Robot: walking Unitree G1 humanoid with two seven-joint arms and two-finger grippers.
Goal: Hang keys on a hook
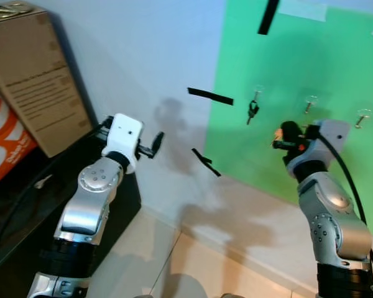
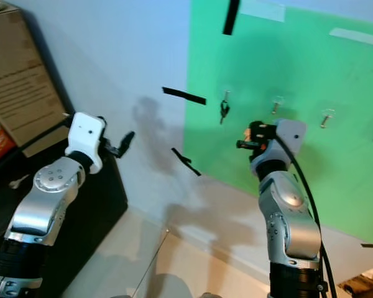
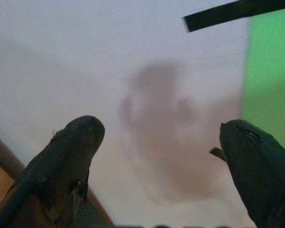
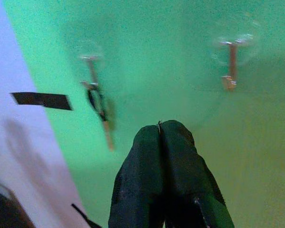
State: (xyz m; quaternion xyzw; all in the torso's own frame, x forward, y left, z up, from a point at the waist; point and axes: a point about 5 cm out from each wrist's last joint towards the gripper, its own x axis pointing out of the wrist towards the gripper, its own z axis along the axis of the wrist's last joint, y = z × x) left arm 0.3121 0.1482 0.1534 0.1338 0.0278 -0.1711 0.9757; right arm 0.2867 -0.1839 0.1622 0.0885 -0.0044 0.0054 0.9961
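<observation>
Right wrist view: keys [image 4: 99,105] hanging vertically

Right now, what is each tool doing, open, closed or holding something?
Left tool: open, nothing between its black fingers, facing the white wall.
Right tool: closed, holding nothing visible, raised before the green panel near the dark keys hanging on the clear hook.

Dark keys [image 1: 252,112] hanging upright from leftmost clear hook [image 1: 257,93], green panel [image 1: 336,49], 9 o'clock of neighbouring hook [image 1: 310,102]
</observation>
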